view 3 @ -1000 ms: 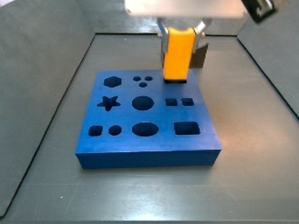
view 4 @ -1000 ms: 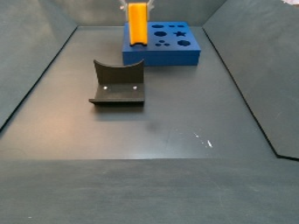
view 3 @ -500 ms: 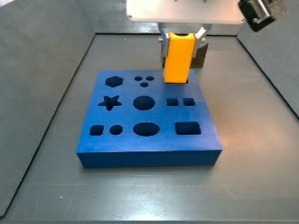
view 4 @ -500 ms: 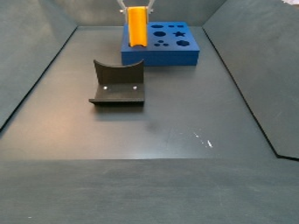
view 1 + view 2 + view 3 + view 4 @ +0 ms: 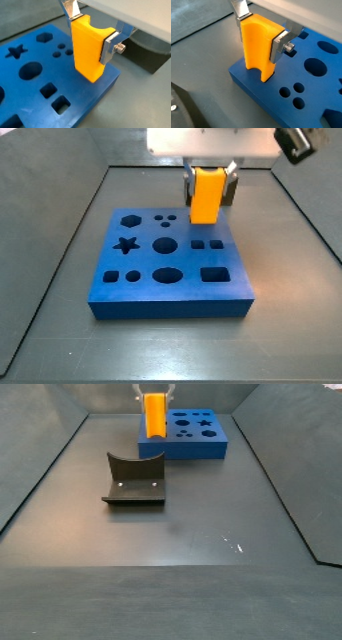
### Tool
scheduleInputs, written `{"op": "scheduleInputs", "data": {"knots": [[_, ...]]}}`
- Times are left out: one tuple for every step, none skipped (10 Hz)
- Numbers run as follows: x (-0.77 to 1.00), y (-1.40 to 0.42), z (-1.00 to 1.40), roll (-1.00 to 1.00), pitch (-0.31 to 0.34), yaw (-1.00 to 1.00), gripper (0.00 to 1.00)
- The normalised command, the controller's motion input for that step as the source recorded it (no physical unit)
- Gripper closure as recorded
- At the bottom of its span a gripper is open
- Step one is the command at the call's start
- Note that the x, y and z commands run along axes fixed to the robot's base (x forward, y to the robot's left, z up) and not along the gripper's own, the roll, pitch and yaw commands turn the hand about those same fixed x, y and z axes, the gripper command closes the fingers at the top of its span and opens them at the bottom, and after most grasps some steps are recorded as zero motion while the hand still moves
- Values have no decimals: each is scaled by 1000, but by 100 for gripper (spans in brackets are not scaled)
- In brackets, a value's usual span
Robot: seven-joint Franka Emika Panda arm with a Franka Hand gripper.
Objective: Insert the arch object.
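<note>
Grey floor; pincer (image 5: 92, 31) clamps arch object (image 5: 88, 49), long axis vertical, above blue board (image 5: 171, 263) far edge.

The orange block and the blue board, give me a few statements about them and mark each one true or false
1. The gripper is shut on the arch object, holding it upright. True.
2. The arch object is fully seated in a hole of the blue board. False: in both side views it hangs above the board's far edge.
3. The blue board has a star-shaped hole. True.
4. The fixture stands on top of the blue board. False: it stands on the floor, apart from the board.
</note>
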Motion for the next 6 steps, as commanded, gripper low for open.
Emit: {"op": "scheduleInputs", "data": {"knots": [[186,0,-700,-114,-53,-11,100],[0,0,-874,-77,-129,-23,100],[-257,0,-1000,0,-133,-134,100],[-746,137,-680,51,-46,-451,100],[-780,131,-457,59,0,-437,100],[-160,0,-171,0,-61,-271,100]]}}
